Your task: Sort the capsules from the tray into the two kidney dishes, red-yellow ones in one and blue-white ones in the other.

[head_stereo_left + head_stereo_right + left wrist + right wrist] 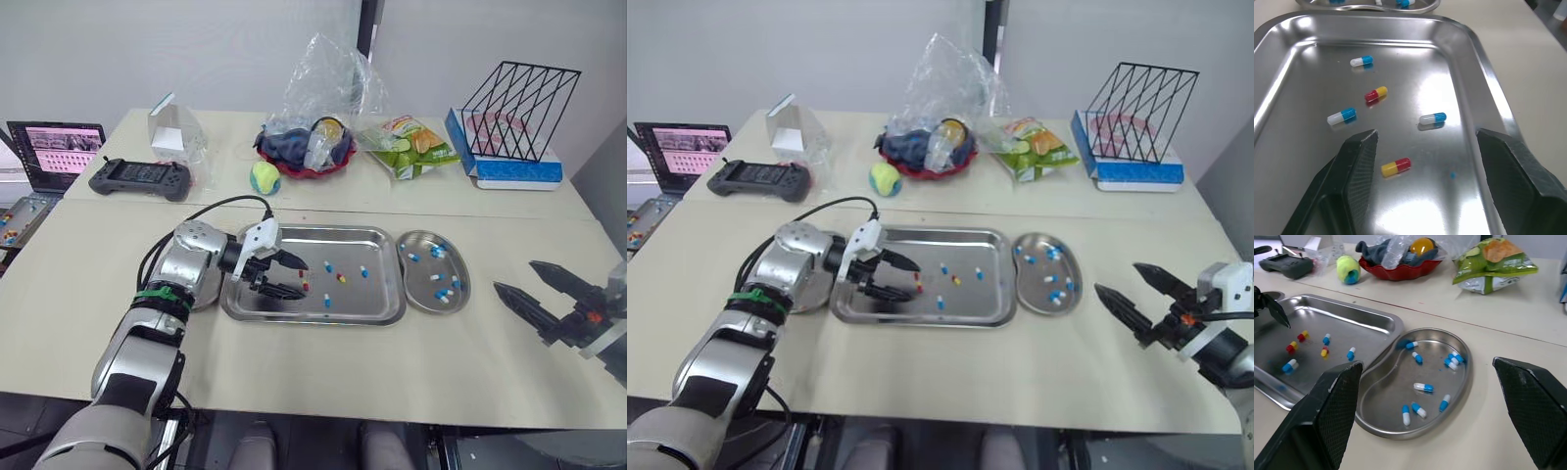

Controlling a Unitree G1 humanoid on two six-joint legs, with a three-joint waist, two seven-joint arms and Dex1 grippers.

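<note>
The left gripper hangs low over the left half of the tray. Its fingers are spread wide and hold nothing. 1 red-yellow capsule lies untouched on the tray floor between them. Further toward the tray's right end lie another red-yellow one and 3 blue-white capsules. The kidney dish just beside the tray's right end holds more blue-white ones. The right gripper hovers above the table, well right of the tray and past the dish, its fingers also wide apart and empty.
</note>
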